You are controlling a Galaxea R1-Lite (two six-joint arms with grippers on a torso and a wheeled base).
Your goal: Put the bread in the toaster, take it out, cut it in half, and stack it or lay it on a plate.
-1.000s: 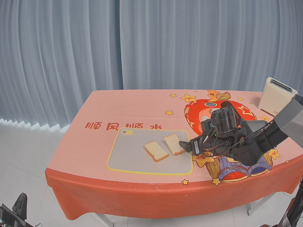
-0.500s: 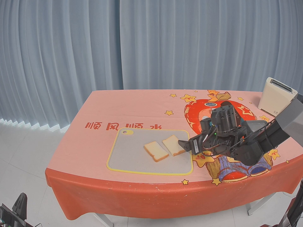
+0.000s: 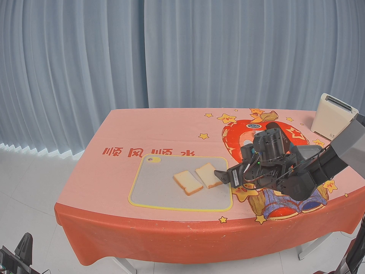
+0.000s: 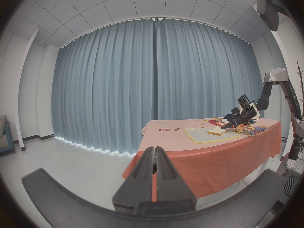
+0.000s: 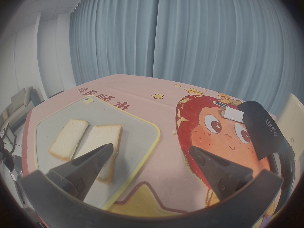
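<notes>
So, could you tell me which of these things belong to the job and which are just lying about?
Job: left bread half, right bread half, cutting board, knife, toaster, right gripper.
Just about: tablecloth, curtain, left gripper.

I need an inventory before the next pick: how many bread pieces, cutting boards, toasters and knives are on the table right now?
Bread pieces: 2
Cutting board: 1
Toaster: 1
Knife: 1
Total: 5
</notes>
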